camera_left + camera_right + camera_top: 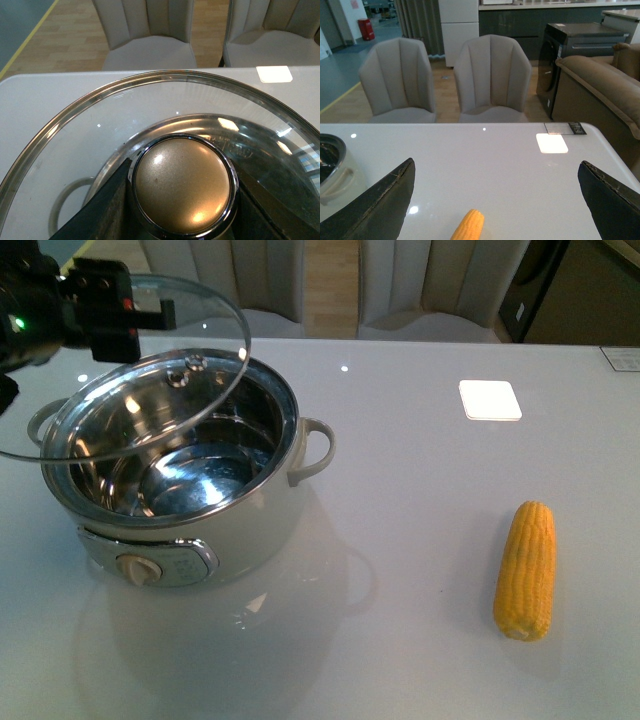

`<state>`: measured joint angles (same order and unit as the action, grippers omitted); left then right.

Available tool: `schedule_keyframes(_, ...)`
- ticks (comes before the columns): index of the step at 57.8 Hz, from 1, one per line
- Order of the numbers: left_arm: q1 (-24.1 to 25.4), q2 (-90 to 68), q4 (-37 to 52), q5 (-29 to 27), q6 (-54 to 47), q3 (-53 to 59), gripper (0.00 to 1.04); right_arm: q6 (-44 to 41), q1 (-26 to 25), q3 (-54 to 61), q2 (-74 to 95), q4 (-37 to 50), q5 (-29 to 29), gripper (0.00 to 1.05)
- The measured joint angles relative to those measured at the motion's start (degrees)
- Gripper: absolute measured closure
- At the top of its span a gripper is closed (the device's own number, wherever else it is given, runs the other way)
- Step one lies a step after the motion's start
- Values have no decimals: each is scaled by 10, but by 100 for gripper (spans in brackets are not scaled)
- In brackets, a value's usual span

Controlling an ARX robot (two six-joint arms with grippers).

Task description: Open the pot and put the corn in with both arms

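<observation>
The cream-white pot (255,530) stands uncovered at the left of the table, its steel inside bare. Its glass lid (170,350) hangs tilted over the pot's back left rim. My left gripper (100,315) is shut on the lid's bronze knob (182,192), with a black finger (102,212) pressed to each side. The corn (527,570) lies lengthwise on the table at the right, well apart from the pot. In the right wrist view my right gripper (495,200) is open and wide above the table, and only the tip of the corn (468,227) shows between its fingers, lower down.
A white square patch (490,400) shows on the tabletop behind the corn. Two grey chairs (490,75) stand along the far edge of the table. A brown sofa (600,85) and a dark cabinet are off to the right.
</observation>
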<state>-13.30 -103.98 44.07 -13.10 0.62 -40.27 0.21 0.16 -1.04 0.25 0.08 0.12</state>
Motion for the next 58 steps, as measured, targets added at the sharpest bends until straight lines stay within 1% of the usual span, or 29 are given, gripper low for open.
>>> schedule_keyframes(7, 26, 42, -3, 2, 0, 3, 60, 0, 0, 0, 0, 0, 0, 9)
schedule_keyframes(12, 59, 79, -1, 8, 0, 19, 60, 0, 0, 0, 0, 0, 0, 9)
schedule_keyframes(18, 122, 112, 17, 23, -7, 54, 60, 0, 0, 0, 0, 0, 0, 9)
schedule_keyframes(21, 174, 119, 33, 38, -12, 78, 60, 0, 0, 0, 0, 0, 0, 9)
schedule_keyframes(24, 213, 118, 51, 51, -17, 97, 60, 0, 0, 0, 0, 0, 0, 9)
schedule_keyframes(33, 306, 76, 134, 81, -41, 130, 60, 0, 0, 0, 0, 0, 0, 9)
schedule_keyframes(38, 342, 40, 171, 102, -44, 137, 60, 0, 0, 0, 0, 0, 0, 9)
schedule_keyframes(46, 382, -23, 225, 134, -45, 143, 60, 0, 0, 0, 0, 0, 0, 9)
schedule_keyframes(51, 404, -92, 270, 159, -42, 141, 60, 0, 0, 0, 0, 0, 0, 9)
schedule_keyframes(58, 414, -172, 314, 170, -39, 127, 60, 0, 0, 0, 0, 0, 0, 9)
